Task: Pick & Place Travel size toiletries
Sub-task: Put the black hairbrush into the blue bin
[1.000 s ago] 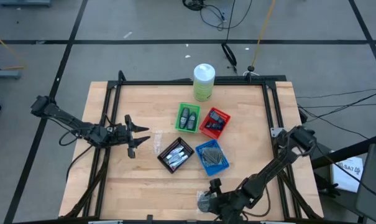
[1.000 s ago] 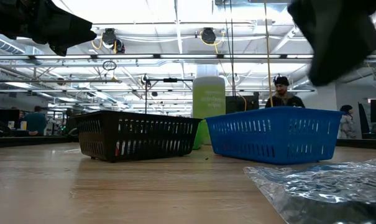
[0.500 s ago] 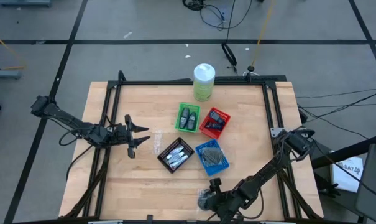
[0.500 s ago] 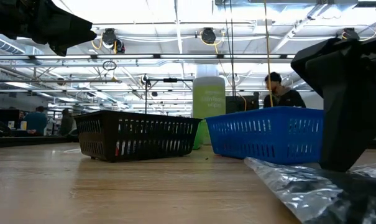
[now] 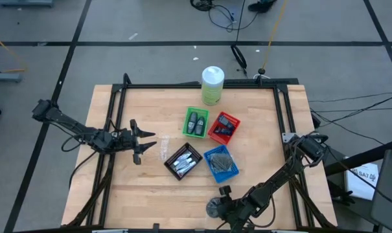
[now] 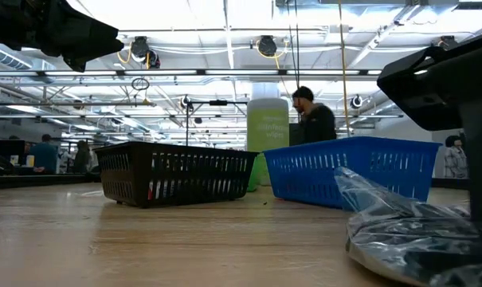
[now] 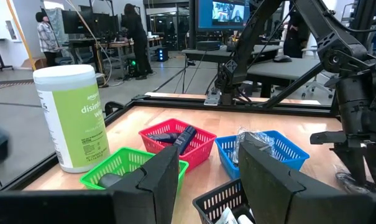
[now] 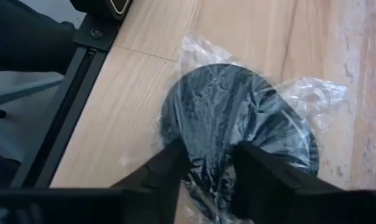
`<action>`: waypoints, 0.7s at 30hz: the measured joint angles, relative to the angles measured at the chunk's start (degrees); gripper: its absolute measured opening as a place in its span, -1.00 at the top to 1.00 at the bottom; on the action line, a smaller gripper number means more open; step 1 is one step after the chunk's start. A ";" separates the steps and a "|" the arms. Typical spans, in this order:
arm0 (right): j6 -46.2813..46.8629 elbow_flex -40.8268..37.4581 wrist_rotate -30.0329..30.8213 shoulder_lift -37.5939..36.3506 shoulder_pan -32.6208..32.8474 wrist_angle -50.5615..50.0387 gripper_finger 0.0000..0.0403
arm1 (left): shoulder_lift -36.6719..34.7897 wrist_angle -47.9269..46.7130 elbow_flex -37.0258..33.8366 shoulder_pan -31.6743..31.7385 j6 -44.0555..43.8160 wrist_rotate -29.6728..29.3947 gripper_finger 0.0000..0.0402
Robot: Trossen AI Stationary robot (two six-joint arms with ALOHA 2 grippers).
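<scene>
A grey round disc (image 8: 237, 118) in crinkled clear wrap lies near the table's near edge (image 5: 214, 208). My right gripper (image 8: 209, 165) slants down onto it and is closing on it. In the low view the wrap (image 6: 408, 239) stands bunched beside one dark finger (image 6: 480, 159). My left gripper (image 5: 147, 141) hovers level over the table's left part, open, with nothing between its fingers (image 7: 209, 180). Other toiletries lie in the green (image 5: 196, 123), red (image 5: 223, 127), black (image 5: 183, 160) and blue (image 5: 220, 163) trays. My right gripper is closing on the wrapped disc at its rim nearest the gripper (image 8: 206, 146), the two fingers still apart. The fingers slant down from the table's right and near side. The disc's underside (image 6: 384, 267) rests on the table and the wrap is crumpled.
A tall pale-green canister (image 5: 212, 85) with a white lid stands at the far edge. A bit of clear wrap (image 5: 162, 150) lies left of the black tray. A dark frame rail (image 8: 63, 118) runs along the near edge beside the disc. People move in the room beyond the table.
My right gripper has sunk onto the wrapped disc at the near edge, tipping more steeply down, and begun to close on it. The wrap, which lay flat on the table, now stands bunched up beside the finger. My left arm has kept still.
</scene>
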 joint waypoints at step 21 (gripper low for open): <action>-6.30 -0.31 -1.74 -1.69 0.07 1.40 1.00 | -0.02 -0.02 0.00 -0.02 0.00 -0.02 0.19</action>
